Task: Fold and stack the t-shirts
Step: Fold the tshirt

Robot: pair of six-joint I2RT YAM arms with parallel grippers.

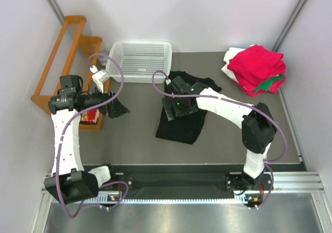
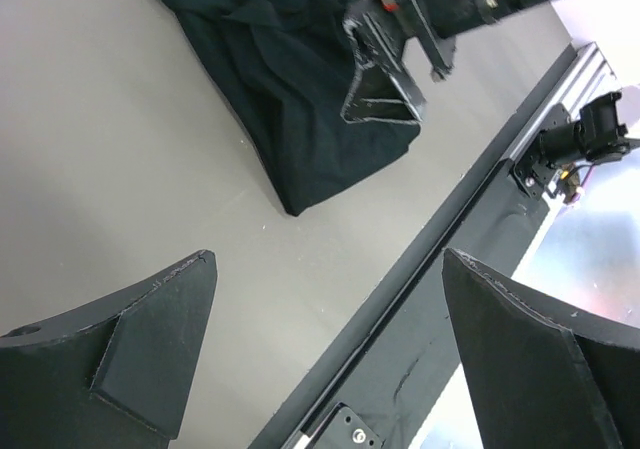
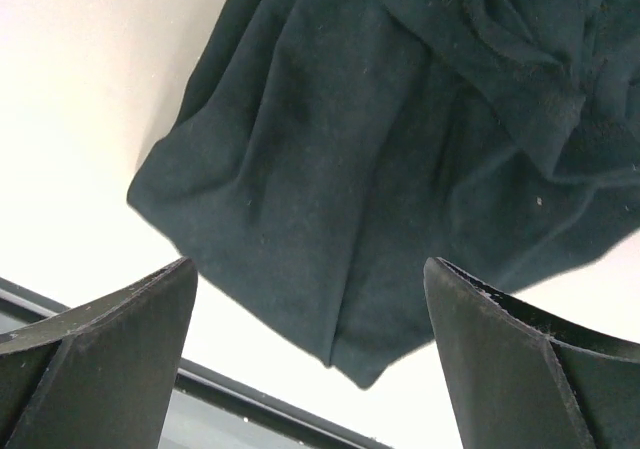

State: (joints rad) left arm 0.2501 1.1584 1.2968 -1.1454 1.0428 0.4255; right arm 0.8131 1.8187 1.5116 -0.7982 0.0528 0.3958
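Note:
A black t-shirt [image 1: 179,126] lies crumpled and partly folded in the middle of the table, its narrow end toward the near edge; it also shows in the left wrist view [image 2: 290,99] and fills the right wrist view [image 3: 380,159]. My right gripper [image 1: 178,108] [image 3: 310,264] hovers just above this shirt, jaws open, nothing between them. My left gripper [image 1: 118,109] [image 2: 328,259] hangs open over bare table to the shirt's left, apart from it. At the back right corner sits a stack of folded shirts, a red one [image 1: 257,64] on top, over green [image 1: 274,81] and white [image 1: 231,62].
A white perforated basket [image 1: 139,60] stands at the back, left of centre. A wooden rack [image 1: 65,62] leans along the left wall, with a small red item [image 1: 89,118] by its foot. A black rail [image 1: 176,178] [image 2: 470,219] runs along the table's near edge.

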